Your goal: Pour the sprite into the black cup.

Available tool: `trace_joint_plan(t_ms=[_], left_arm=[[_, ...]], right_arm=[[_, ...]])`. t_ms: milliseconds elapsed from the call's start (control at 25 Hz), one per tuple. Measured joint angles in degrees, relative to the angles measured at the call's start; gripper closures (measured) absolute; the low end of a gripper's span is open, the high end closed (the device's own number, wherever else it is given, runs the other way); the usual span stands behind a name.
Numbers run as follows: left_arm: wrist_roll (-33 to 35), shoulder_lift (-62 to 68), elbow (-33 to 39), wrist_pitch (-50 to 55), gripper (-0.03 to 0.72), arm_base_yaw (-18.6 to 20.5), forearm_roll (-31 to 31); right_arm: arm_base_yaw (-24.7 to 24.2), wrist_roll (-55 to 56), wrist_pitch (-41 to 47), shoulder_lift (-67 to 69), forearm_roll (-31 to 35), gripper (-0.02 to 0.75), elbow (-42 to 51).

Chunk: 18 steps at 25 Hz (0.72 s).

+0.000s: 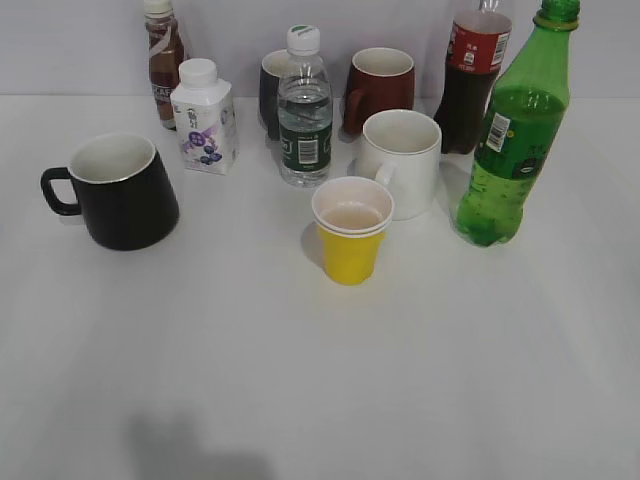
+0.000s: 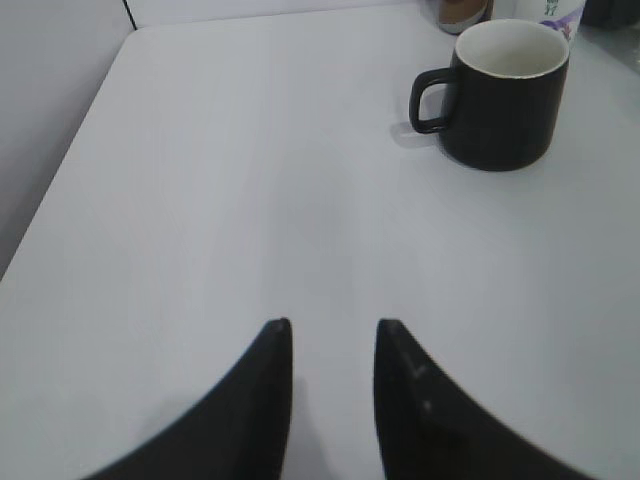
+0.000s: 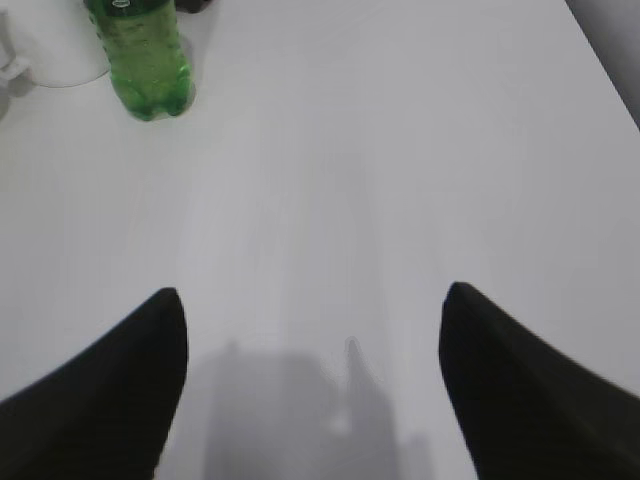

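Note:
The sprite, a tall green bottle [image 1: 515, 140], stands upright at the right of the table; its base shows in the right wrist view [image 3: 142, 55]. The black cup [image 1: 120, 190], white inside with its handle to the left, stands at the left; it also shows in the left wrist view [image 2: 505, 95]. My left gripper [image 2: 332, 325] is open and empty above bare table, well short of the cup. My right gripper [image 3: 313, 295] is wide open and empty, well short of the bottle. Neither gripper shows in the exterior view.
A yellow paper cup [image 1: 350, 232] stands in the middle with a white mug [image 1: 402, 160] behind it. Further back stand a clear water bottle [image 1: 304, 110], a white carton [image 1: 204, 118], a dark mug, a dark red mug [image 1: 380, 88], a cola bottle [image 1: 472, 75] and a brown bottle [image 1: 163, 60].

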Motion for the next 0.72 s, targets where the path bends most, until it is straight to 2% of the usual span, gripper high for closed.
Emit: trace_joint_plan(t_ms=[720], left_arm=[[0.0, 0.0, 0.0, 0.0, 0.464, 0.0, 0.0]], right_arm=[[0.0, 0.0, 0.0, 0.0, 0.0, 0.15, 0.0]])
